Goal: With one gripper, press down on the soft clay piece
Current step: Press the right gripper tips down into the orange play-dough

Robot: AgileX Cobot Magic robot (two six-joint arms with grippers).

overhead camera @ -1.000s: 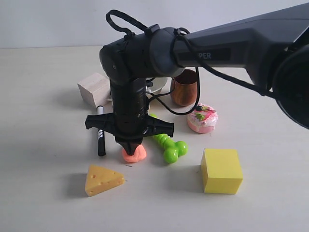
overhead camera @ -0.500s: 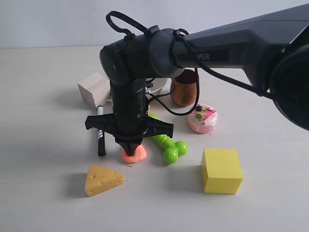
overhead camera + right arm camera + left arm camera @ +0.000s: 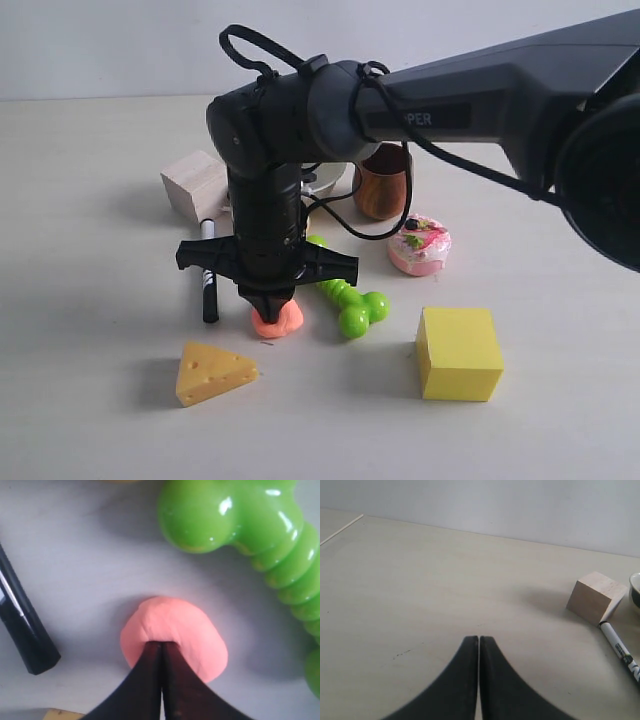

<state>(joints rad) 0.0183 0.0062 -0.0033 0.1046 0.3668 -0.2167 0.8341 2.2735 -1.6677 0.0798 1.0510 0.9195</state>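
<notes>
I am in the pressing step: my right pincer (image 3: 161, 647), fingers shut tight together and holding nothing, stands tip-down on the soft clay piece (image 3: 187, 630). The clay lies about mid-tabletop, slightly toward the near edge, between the black marker (image 3: 22, 625) and the green plastic toy (image 3: 240, 525). Next I judge it needs a straight, gentle push down without sliding; the clay is a matte salmon-orange dome, faintly creased at my tips.
</notes>
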